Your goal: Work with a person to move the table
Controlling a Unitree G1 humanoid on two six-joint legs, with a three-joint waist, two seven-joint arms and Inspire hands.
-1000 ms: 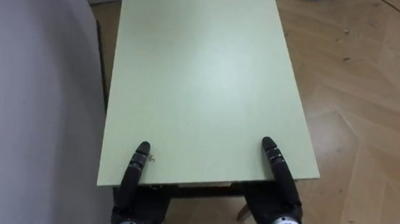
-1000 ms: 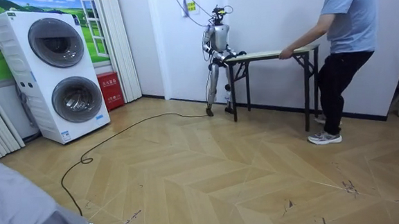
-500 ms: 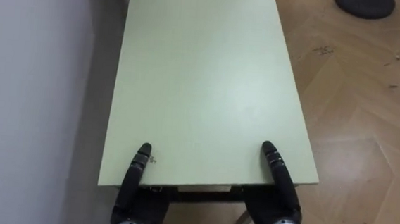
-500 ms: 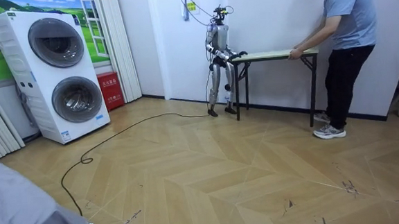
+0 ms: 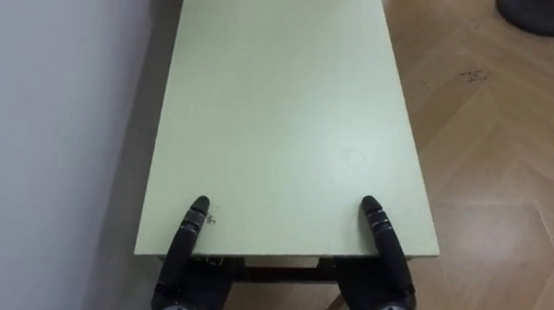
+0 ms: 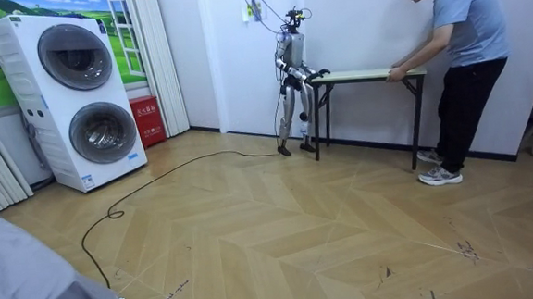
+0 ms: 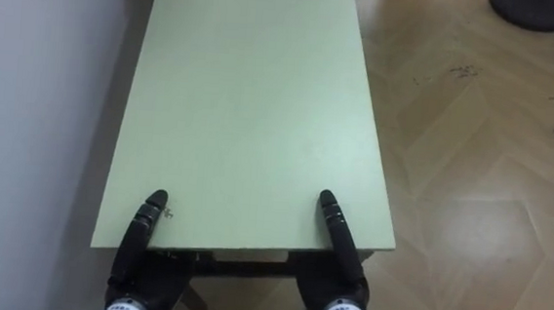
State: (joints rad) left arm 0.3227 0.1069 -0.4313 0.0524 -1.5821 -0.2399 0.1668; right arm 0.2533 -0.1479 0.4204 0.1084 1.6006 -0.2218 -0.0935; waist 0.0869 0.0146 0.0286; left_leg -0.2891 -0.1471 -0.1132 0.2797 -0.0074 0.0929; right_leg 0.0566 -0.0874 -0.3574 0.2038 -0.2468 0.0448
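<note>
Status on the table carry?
At near end of table: left hand, right hand. Far end held by person. Close along its left: wall.

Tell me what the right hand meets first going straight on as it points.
Likely nothing: the right hand points along the table, whose top looks free up to the picture's edge.

The table [image 5: 289, 117] has a smooth, matt pale-green top on dark metal legs [image 6: 417, 126], the floor [image 5: 509, 191] at 3 o'clock is scuffed wood parquet with a soft sheen, the wall [image 5: 55, 110] at 9 o'clock looks matt, and the left robot hand [image 5: 191, 242] and right robot hand [image 5: 383, 243] are glossy black plastic.
</note>
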